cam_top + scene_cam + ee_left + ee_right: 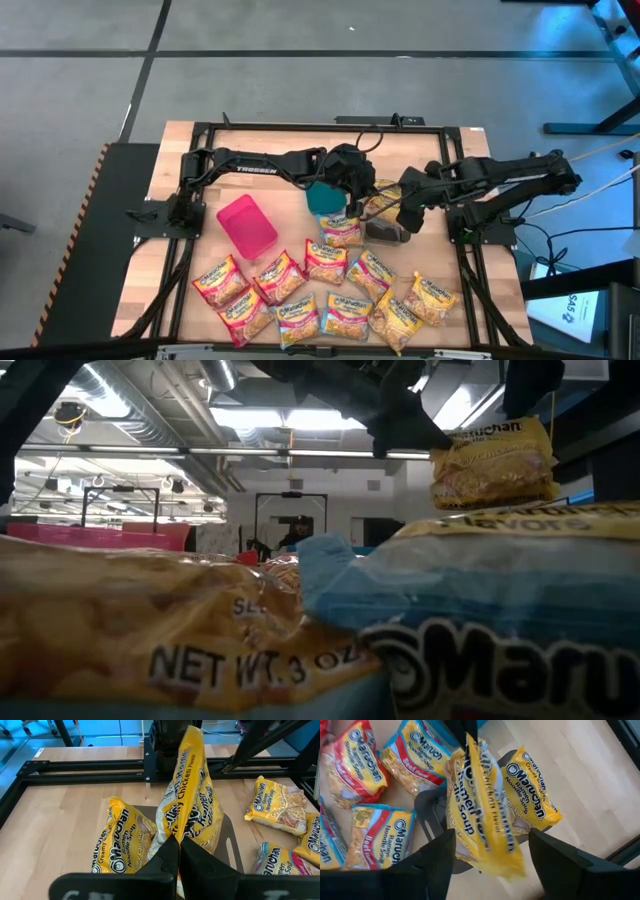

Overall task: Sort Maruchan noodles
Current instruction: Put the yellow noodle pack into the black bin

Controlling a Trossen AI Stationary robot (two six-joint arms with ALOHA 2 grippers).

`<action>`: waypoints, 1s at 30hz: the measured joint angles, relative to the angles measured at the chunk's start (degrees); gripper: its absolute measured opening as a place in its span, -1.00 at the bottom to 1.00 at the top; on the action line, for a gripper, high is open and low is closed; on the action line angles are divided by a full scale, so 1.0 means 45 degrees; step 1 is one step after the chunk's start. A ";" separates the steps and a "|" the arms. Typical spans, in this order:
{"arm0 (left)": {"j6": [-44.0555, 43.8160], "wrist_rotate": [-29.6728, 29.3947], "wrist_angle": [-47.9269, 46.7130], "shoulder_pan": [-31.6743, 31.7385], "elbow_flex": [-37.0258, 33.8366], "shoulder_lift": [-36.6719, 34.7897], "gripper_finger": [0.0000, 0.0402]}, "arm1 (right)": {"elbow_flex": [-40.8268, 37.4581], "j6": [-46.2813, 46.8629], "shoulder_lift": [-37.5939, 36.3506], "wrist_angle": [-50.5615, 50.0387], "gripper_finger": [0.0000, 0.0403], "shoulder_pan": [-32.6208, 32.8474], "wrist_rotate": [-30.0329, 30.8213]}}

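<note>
Your left gripper point(179, 851) is pinched shut on the lower edge of a yellow creamy-chicken packet point(189, 795), holding it upright over the grey bin point(385, 229), with its fingers point(165, 857) pressed together against the wrapper. Your right gripper point(490, 852) sits with its jaws spread wide on either side of that same packet; its fingers point(437, 852) stand clear of the wrapper, gripping nothing. A second yellow packet point(530, 790) lies in the grey bin just beside the held one. Below the bin, toward the near edge of the table point(170, 180), you have the loose Maruchan noodles point(330, 290) scattered in two rough rows, a mix of red, yellow and light-blue wrappers, some touching or overlapping. One packet point(341, 229) lies just below the teal bin point(322, 197), which sits between the two arms. Your pink bin point(246, 226) stands to the left of the teal one, near the left arm, tilted at an angle to the table edge.
</note>
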 joint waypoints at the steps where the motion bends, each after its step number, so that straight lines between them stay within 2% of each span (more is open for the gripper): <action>1: 0.0000 -0.0002 0.0007 0.0000 0.0000 0.0000 -1.00 | 0.0000 -0.0048 0.0096 -0.0015 0.26 -0.0004 -0.0002; 4: 0.0000 0.0000 0.0015 -0.0005 0.0000 0.0000 -1.00 | 0.0000 -0.0244 0.0362 -0.0248 0.27 -0.0019 0.0013; 8: 0.0001 0.0065 0.0024 -0.0051 0.0000 0.0000 -1.00 | 0.0000 -0.0183 0.0516 -0.0610 0.17 -0.0019 0.0339; 14: 0.0005 0.0167 0.0044 -0.0130 0.0000 0.0000 -1.00 | 0.0000 0.0057 0.0504 -0.0658 -0.09 -0.0023 0.0520; 30: 0.0015 0.0175 0.0063 -0.0141 0.0000 -0.0005 -1.00 | 0.0011 0.0329 0.0504 -0.0636 -0.81 -0.0028 -0.0120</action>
